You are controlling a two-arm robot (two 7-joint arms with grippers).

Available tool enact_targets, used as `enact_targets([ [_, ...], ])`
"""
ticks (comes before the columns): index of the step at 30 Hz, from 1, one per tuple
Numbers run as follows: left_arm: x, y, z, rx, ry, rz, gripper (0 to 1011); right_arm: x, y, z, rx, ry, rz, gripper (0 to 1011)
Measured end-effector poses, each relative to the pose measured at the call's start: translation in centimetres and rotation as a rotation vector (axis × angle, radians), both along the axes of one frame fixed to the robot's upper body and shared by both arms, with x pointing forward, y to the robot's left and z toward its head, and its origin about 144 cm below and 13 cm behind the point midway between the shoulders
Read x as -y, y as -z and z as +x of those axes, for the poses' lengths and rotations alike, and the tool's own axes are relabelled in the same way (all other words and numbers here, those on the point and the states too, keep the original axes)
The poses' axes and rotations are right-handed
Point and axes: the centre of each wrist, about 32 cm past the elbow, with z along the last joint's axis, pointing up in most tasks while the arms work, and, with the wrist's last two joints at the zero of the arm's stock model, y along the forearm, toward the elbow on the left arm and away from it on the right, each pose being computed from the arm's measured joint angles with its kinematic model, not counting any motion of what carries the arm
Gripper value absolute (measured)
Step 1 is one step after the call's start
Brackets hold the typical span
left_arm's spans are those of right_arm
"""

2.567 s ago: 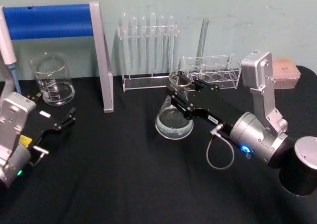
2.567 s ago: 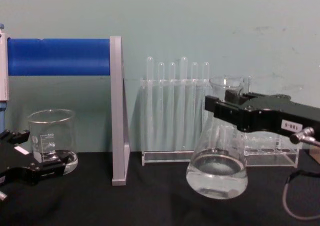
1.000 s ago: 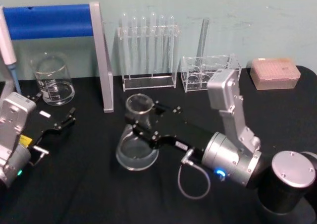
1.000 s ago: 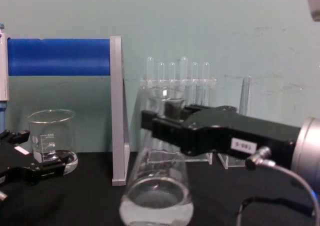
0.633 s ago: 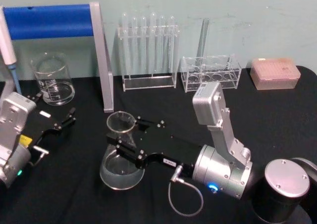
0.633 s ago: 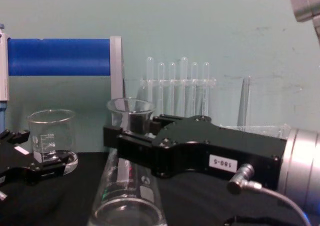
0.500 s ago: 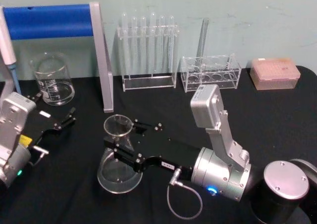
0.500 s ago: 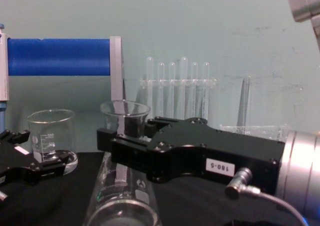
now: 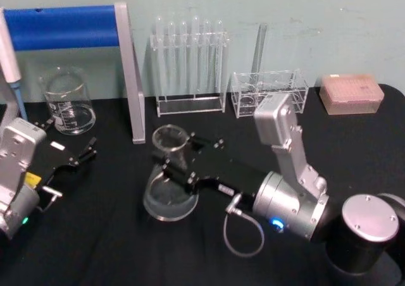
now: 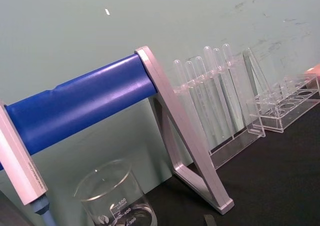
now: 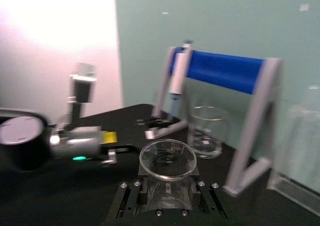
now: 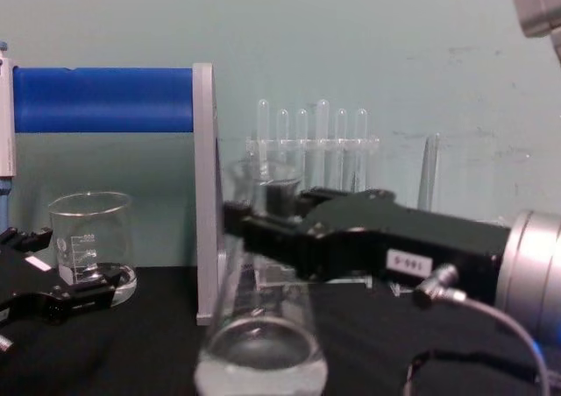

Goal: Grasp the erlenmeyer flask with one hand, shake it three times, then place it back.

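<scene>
**Flask held by the neck in the right gripper**

From the head view, the right gripper point(image 9: 177, 154) is clamped on the neck of the erlenmeyer flask point(image 9: 169, 194), near the middle of the black table point(image 9: 190, 254) and in front of the test-tube rack point(image 9: 190, 64). The flask stands roughly upright. The left gripper point(image 9: 71, 169) sits well off to the left with its fingers spread and nothing between them, just in front of the beaker point(image 9: 66, 102).

The left wrist view takes in the beaker point(image 10: 112, 196), the blue-barred stand point(image 10: 85, 101) over it and the test-tube rack point(image 10: 210, 86) further along the wall.

The right wrist view looks down onto the flask's flared rim point(image 11: 167, 158), with the right gripper's point(image 11: 168, 191) black jaws pressed to either side of the neck below it. The left gripper point(image 11: 107, 151) shows farther off.

From the chest, the flask point(image 12: 260, 357) looms near, clear liquid in its wide base, and the right gripper point(image 12: 263, 216) crosses it at the neck. Whether the base touches the table I can't quite tell from here. The left gripper point(image 12: 61, 300) rests low at the left edge beside the beaker point(image 12: 90, 243).
</scene>
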Motion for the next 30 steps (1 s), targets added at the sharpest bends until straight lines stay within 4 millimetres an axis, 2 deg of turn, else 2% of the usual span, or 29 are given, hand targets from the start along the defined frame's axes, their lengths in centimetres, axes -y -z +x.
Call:
enact_targets([
  [15, 0.0, 0.0, 0.0, 0.0, 0.0, 0.0, 1001, 4.3, -0.7, 3.3, 0.062, 0.321, 0.009, 453],
  [30, 0.0, 0.0, 0.0, 0.0, 0.0, 0.0, 1001, 7.5, -1.0, 4.5, 0.087, 0.506, 0.017, 453],
])
